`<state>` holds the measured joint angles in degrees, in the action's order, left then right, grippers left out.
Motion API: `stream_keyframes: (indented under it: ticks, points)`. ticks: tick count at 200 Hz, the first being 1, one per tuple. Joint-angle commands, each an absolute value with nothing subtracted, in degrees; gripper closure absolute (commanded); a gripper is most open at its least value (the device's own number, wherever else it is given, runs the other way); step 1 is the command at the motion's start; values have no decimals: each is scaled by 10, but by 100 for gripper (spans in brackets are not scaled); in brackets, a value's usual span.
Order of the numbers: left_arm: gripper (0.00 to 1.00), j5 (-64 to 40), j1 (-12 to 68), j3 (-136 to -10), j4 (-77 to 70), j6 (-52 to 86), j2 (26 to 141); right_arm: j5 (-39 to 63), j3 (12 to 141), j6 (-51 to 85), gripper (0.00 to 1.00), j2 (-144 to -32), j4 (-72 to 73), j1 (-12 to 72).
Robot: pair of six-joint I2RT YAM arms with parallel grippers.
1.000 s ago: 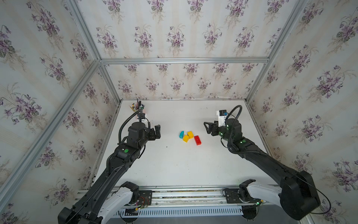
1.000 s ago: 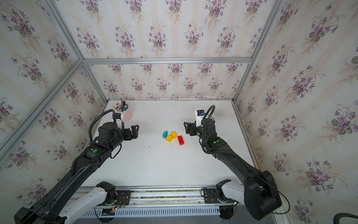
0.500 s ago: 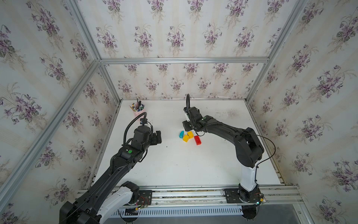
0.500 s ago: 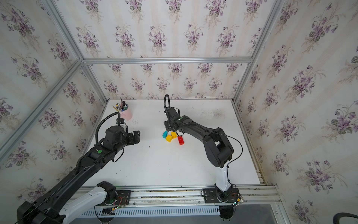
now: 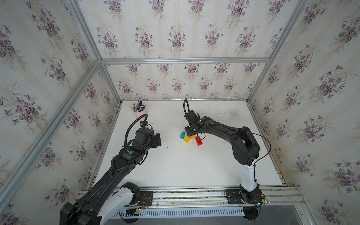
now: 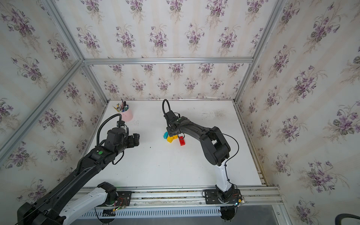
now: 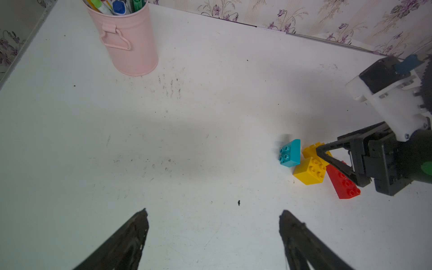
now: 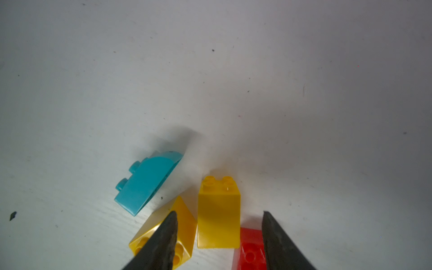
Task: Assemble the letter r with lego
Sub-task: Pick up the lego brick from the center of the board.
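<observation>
Between floral-papered walls [image 5: 175, 39], the white counter [image 5: 175, 167] was scuffed. The right fingers [image 8: 161, 243], a second earlier out at the counter's right side, had swung in and stood open astride one yellow squarish studded brick [image 8: 218, 215], gripping nothing. Close by lay the second yellow brick [image 8: 185, 224], the teal curved brick [image 8: 145, 184] and the longer red brick [image 8: 249, 247], all unjoined mid-counter: assembly judged barely begun. The left fingers [image 7: 126, 243] stood wide open, empty. The pink metal cup [image 7: 131, 44] held pens [image 7: 118, 5].
</observation>
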<state>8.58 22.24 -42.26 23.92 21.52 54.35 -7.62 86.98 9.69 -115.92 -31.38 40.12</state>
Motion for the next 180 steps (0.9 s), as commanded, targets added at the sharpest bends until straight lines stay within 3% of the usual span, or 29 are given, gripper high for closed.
stream_keyframes:
  ticks: [1,180]
  points:
    - [12,77,222,-423,235,225,549,-60,875,103,43,-1164,-330,401]
    - [13,77,222,-421,231,223,561,-93,911,108,54,-1211,-355,401]
